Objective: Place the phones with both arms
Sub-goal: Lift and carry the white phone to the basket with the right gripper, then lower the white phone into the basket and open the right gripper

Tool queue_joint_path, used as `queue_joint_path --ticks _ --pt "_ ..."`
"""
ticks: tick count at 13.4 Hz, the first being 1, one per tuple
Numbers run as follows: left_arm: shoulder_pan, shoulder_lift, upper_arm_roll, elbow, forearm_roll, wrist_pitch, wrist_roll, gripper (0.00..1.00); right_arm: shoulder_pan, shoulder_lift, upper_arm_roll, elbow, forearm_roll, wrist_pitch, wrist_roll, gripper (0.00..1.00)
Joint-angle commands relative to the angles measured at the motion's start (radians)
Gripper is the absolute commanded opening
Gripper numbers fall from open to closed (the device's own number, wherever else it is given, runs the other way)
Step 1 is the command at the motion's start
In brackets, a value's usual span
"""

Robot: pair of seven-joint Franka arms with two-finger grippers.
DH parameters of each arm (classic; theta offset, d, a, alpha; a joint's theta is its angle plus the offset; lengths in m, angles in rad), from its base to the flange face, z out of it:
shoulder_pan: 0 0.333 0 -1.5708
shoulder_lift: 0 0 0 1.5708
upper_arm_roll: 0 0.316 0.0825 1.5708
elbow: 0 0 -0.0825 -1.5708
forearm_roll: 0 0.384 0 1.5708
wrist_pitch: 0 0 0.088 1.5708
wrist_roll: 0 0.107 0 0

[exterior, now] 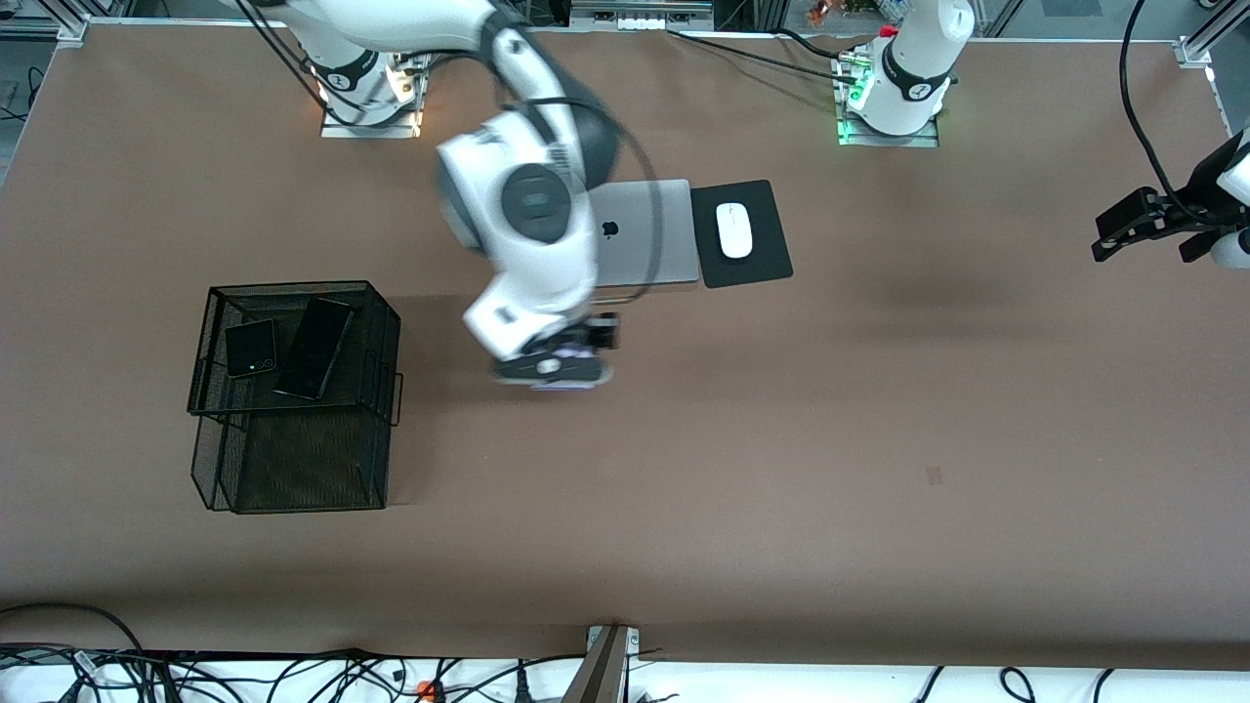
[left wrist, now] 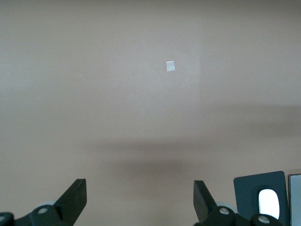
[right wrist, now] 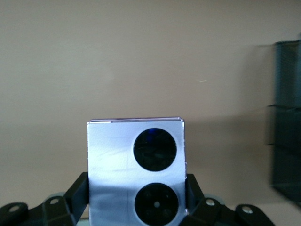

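What matters to me here is where the wire basket [exterior: 293, 391] lies from my right claw [exterior: 554, 374]: the basket sits toward the right arm's end of the surface [exterior: 781, 439], and the claw hangs over bare surface between the basket and the grey laptop [exterior: 640, 234], so the carry has to run sideways toward that end. The right claw is closed on the lavender-white phone [right wrist: 136, 172]; in the right wrist view its fingers [right wrist: 77, 193] press both side edges, and the phone's two black lenses face the camera, with the basket's dark mesh showing at the edge of that view. On the basket's upper tier the small squarish black phone [exterior: 251, 348] and the long slim black slab [exterior: 314, 348] already lie side by side, the slab's long axis running roughly toward and away from the front camera, tilted a little. I judge the free room there is tight, so the third phone needs setting beside them, or on the lower tier. The right arm is plainly the nearer one. My left claw [left wrist: 140, 200] waits, wide open and holding nothing, over bare surface at the left arm's end, with the white mouse [exterior: 734, 230] on its black pad [exterior: 747, 234] off to one side.
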Motion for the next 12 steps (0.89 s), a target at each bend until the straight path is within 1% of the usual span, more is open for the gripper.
queue_joint_path --ticks 1,3,4,5,7,9,10,12 --pt "0.005 -0.003 -0.003 0.008 -0.003 -0.006 0.004 1.00 -0.006 -0.121 -0.147 -0.190 0.092 0.003 -0.228 0.00" --pt "0.005 -0.003 -0.003 0.008 -0.004 -0.006 0.004 1.00 -0.028 -0.114 -0.256 -0.193 0.136 -0.001 -0.401 0.00" --pt "0.005 -0.003 -0.003 0.008 -0.003 -0.006 0.004 1.00 -0.058 -0.108 -0.286 -0.194 0.167 -0.001 -0.475 0.00" --pt "0.005 -0.003 -0.003 0.008 -0.004 -0.006 0.004 1.00 -0.092 -0.097 -0.304 -0.196 0.176 -0.001 -0.559 0.00" --pt "0.005 -0.003 -0.003 0.008 -0.004 -0.006 0.004 1.00 -0.175 -0.073 -0.320 -0.197 0.190 0.009 -0.723 0.00" --pt "0.005 -0.003 -0.003 0.008 -0.004 -0.006 0.004 1.00 -0.262 -0.025 -0.320 -0.188 0.247 0.014 -0.804 0.00" --pt "0.005 -0.003 -0.003 0.008 -0.004 -0.006 0.004 1.00 -0.299 -0.001 -0.315 -0.181 0.265 0.037 -0.825 0.00" --pt "0.005 -0.003 -0.003 0.006 -0.004 -0.006 0.004 1.00 -0.347 0.049 -0.298 -0.174 0.275 0.138 -0.876 0.00"
